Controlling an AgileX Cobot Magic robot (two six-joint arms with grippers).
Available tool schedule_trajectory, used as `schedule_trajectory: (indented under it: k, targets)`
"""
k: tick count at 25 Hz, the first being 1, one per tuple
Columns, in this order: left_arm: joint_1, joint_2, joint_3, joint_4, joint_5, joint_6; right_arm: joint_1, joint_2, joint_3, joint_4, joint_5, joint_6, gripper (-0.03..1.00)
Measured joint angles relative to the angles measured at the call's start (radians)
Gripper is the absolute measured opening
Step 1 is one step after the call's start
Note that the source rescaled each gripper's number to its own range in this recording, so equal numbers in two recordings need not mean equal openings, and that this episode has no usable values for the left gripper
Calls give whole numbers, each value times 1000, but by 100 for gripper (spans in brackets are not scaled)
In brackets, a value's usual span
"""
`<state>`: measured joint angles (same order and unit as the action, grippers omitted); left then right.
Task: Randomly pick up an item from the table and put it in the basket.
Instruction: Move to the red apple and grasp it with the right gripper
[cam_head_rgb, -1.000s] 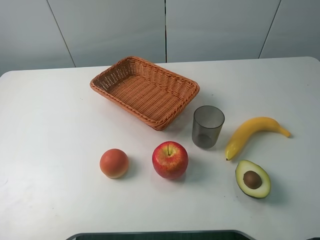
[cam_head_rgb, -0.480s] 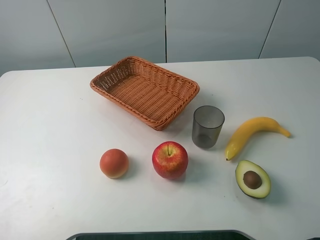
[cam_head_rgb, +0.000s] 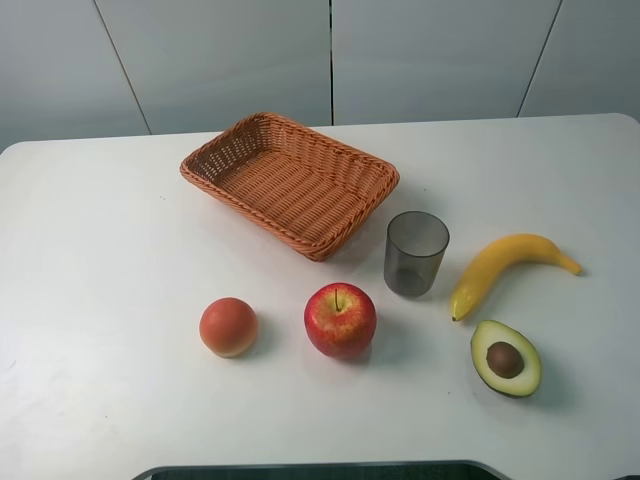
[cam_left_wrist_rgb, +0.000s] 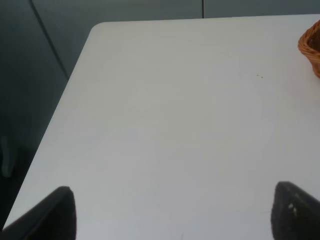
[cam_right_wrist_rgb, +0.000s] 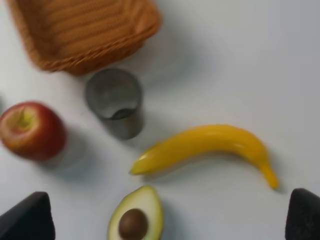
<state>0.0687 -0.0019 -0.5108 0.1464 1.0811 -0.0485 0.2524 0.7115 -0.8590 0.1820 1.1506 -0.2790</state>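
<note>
The red apple (cam_head_rgb: 340, 320) sat on the white worktop (cam_head_rgb: 100, 250), outside the wicker basket (cam_head_rgb: 352, 222), between an orange-pink fruit (cam_head_rgb: 228, 326) and a grey cup (cam_head_rgb: 416, 253), touching neither. The left jaws and the right jaws both stood spread wide above the worktop.

Black rounded fingertips (cam_left_wrist_rgb: 56, 215) on the left gripper (cam_left_wrist_rgb: 175, 214) and right gripper (cam_right_wrist_rgb: 166, 216)

grey cup (cam_head_rgb: 416, 253), banana (cam_head_rgb: 507, 265), halved avocado (cam_head_rgb: 505, 357), orange-pink fruit (cam_head_rgb: 228, 326)
</note>
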Motion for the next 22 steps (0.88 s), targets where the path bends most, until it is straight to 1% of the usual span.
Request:
schedule_trajectory:
  k: [1,3,6,9,12,15,18,22]
  targets:
    - [0,0,0,0,0,0,46,41,-9,-8,0,-6,100]
    - [0,0,0,0,0,0,167,136,-24,-35,2,-11,100]
    - [0,0,0,0,0,0,365,278,-50,-95,2,-17,100]
    - [0,0,0,0,0,0,484,413,-96,-145,2,-21,100]
    - [0,0,0,0,0,0,576,533,-148,-182,3,-53,100]
    - [0,0,0,0,0,0,653,647,-212,-190,-3,-122,100]
    - [0,0,0,0,0,0,709,733,-272,-190,-24,-165,100]
    - [0,0,0,0,0,0,749,839,-328,-182,-38,-217,100]
